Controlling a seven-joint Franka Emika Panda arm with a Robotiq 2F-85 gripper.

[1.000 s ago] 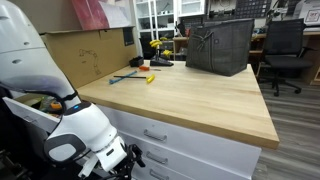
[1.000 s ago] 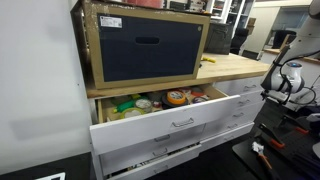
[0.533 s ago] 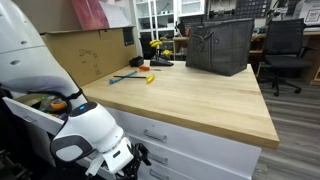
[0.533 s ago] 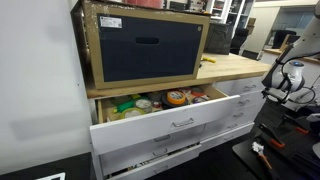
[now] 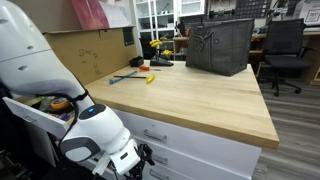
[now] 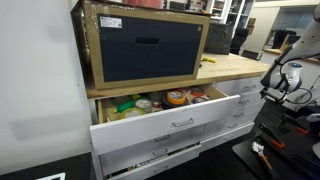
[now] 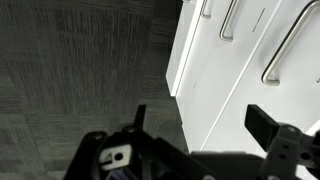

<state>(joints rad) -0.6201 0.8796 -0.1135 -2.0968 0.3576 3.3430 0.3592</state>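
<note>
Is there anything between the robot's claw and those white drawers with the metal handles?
Nothing visible stands in the way. In the wrist view the open gripper faces the white drawer fronts and their drawer handles with only open air between them, above the dark floor.

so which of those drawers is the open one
The top drawer under the dark box: it is pulled out, with colourful items showing inside. A lower drawer on the left looks partly open too.
</note>
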